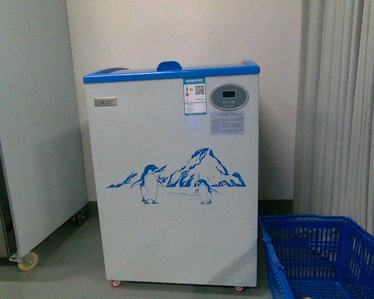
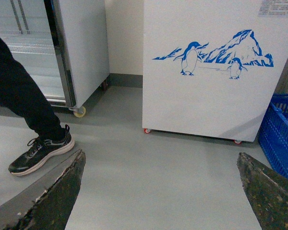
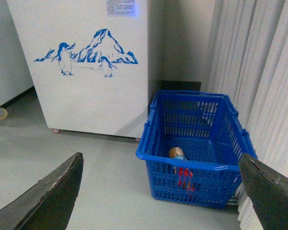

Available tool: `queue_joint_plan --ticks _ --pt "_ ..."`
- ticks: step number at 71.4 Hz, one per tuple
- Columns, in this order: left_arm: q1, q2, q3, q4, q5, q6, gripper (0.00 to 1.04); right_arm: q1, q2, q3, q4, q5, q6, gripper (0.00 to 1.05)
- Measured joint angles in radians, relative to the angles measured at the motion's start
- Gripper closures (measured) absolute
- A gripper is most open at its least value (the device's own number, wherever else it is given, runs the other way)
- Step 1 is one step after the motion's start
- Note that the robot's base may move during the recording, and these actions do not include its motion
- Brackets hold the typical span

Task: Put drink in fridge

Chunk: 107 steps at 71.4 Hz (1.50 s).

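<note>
The drink [image 3: 175, 154] is mostly hidden. It lies inside the blue basket [image 3: 192, 101], against the wall nearest the right wrist camera. Only a rounded amber end shows above that wall, with blurred red showing through the mesh below it. Its long axis seems to run from the amber end down behind the wall, but I cannot tell which end carries the cap.

In the front view the basket [image 1: 318, 249] is cut off by the frame edges. It sits at about 4 o'clock from the fridge [image 1: 174, 187], on the floor beside the curtain [image 1: 343, 106]. Only a sliver of the drink is visible there, and neither arm is in view.

The right end effector [image 3: 161, 191] hangs above the floor, angled down toward the basket, its jaws spread wide and holding nothing. The left end effector [image 2: 161, 191] is likewise wide apart and holds nothing, facing the fridge's base. A person's leg and shoe [image 2: 41, 151] stand at its 9 o'clock, before the tall cabinet [image 1: 31, 124].
</note>
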Motion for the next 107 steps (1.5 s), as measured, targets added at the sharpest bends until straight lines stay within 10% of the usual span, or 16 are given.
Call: queue_joint_plan --ticks 107 --pt "0.000 0.000 0.000 0.000 0.000 0.000 0.08 0.000 0.000 0.000 0.000 0.000 0.000 0.08"
